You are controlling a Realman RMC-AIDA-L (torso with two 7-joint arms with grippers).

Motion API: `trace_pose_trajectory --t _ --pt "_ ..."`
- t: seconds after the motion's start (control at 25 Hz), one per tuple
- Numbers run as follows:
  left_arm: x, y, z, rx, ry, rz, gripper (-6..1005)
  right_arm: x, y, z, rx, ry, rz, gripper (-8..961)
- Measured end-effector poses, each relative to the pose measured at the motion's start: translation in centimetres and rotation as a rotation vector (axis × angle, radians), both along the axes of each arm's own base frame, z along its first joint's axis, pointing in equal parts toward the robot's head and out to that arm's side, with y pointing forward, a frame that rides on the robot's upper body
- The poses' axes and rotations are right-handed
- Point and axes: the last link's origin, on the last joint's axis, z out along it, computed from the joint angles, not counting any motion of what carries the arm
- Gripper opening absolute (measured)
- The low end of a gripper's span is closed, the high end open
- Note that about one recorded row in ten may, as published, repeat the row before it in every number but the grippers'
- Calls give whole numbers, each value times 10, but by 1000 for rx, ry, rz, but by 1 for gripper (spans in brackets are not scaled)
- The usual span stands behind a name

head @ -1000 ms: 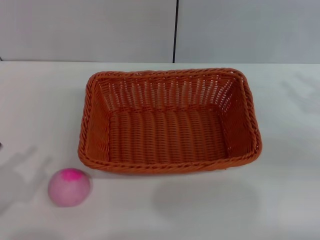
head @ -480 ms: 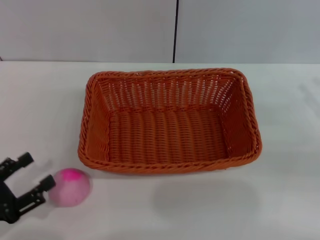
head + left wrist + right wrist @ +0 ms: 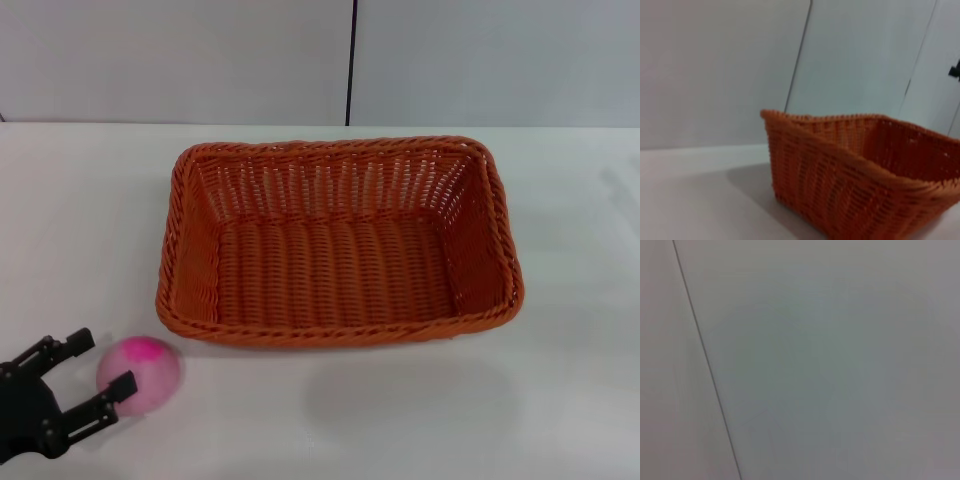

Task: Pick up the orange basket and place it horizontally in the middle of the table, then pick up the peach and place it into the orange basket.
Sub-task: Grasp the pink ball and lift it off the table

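In the head view, the orange basket (image 3: 338, 242) sits on the white table (image 3: 560, 400), filling the middle of the frame with its long side running left to right and its open top facing up. Nothing lies inside it. The peach (image 3: 140, 374) rests on the table at the lower left of the frame, just below and outside the basket's near left corner, its magenta patch facing up. The left gripper (image 3: 88, 362) comes in from the lower left corner, dark and low over the table. Its two fingers are spread wide; one fingertip (image 3: 122, 383) lies against the peach's left side, the other points toward the space just above the fruit, so the peach is not clasped.

In the left wrist view, the basket (image 3: 860, 175) takes up the lower right of the frame, seen from a corner, with the table (image 3: 695, 200) across the lower left and a pale wall (image 3: 715, 70) behind.

The right wrist view shows only a pale wall (image 3: 840, 360) crossed by a thin dark seam; the right gripper shows only as a dark bit at the right edge of the left wrist view.
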Motion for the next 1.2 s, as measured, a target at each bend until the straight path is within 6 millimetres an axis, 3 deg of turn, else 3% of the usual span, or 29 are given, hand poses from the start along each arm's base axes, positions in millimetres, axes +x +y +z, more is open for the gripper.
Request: trace_pose_trajectory --t 0.24,0.76,0.96,1.2 --pt "-2 4 -12 -35 30 18 785 0 1 0 0 1 -2 527" --pt "3 8 -17 -78 38 -18 730 2 1 -2 1 1 -21 527" --pt "4 9 -17 -79 37 -22 506 3 0 -2 1 0 -25 527" --pt "5 10 -18 -85 33 -29 420 4 0 -3 -3 -1 -31 528"
